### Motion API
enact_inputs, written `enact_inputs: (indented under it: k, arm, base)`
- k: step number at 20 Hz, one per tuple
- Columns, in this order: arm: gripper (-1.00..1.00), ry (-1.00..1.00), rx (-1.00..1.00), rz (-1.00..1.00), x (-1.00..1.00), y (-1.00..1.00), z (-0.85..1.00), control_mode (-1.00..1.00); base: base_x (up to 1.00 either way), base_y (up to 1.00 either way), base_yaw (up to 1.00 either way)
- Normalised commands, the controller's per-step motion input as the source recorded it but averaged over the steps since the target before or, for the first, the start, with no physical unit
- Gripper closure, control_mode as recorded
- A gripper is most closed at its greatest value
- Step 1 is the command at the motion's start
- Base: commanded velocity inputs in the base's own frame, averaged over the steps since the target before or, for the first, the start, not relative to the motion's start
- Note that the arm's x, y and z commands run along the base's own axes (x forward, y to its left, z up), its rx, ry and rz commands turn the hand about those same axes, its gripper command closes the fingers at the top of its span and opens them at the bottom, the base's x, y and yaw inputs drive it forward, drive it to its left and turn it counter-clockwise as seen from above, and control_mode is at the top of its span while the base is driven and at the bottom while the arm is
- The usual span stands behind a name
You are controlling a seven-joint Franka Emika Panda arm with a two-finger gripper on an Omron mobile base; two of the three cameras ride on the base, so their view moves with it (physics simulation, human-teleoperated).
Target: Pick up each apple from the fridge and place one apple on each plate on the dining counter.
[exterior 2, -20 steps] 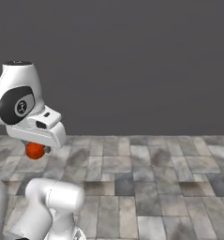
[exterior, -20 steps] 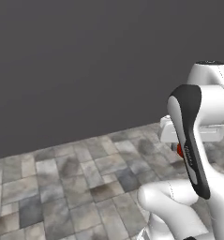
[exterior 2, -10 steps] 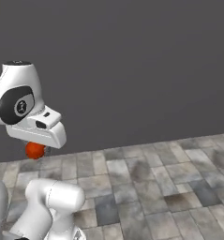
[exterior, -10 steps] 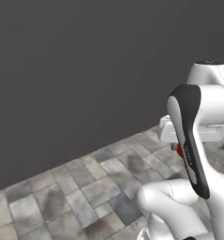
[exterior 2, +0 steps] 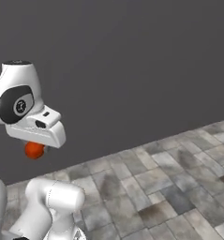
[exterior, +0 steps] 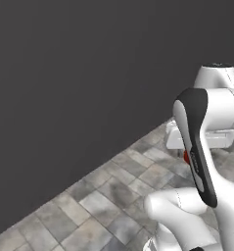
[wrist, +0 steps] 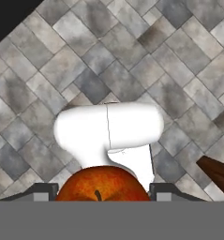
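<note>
Transit phase, with the orange-red apple [wrist: 102, 183] clamped between the jaws of the gripper [exterior 2: 35, 151], held under the hand and high above the tiled floor [exterior 2: 169, 187]. Compared with a second ago, whole background turned: dark grey wall [exterior: 74, 88] now crossing the views diagonally, arm pose unchanged. So base rotating, not arm moving. Probably heading toward the plates; no fridge, table or plate visible yet, so placing cannot start.
</note>
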Motion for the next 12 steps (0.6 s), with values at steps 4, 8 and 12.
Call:
enact_inputs:
  k: [4, 8, 12]
  arm:
    - [1.0, 0.0, 0.0, 0.0, 0.0, 0.0, 0.0, 1.0]
    - [1.0, 0.0, 0.0, 0.0, 0.0, 0.0, 0.0, 1.0]
    - [1.0, 0.0, 0.0, 0.0, 0.0, 0.0, 0.0, 1.0]
  base:
    - [0.59, -0.41, -0.64]
    - [0.55, -0.39, -0.66]
    - [0.58, -0.27, -0.67]
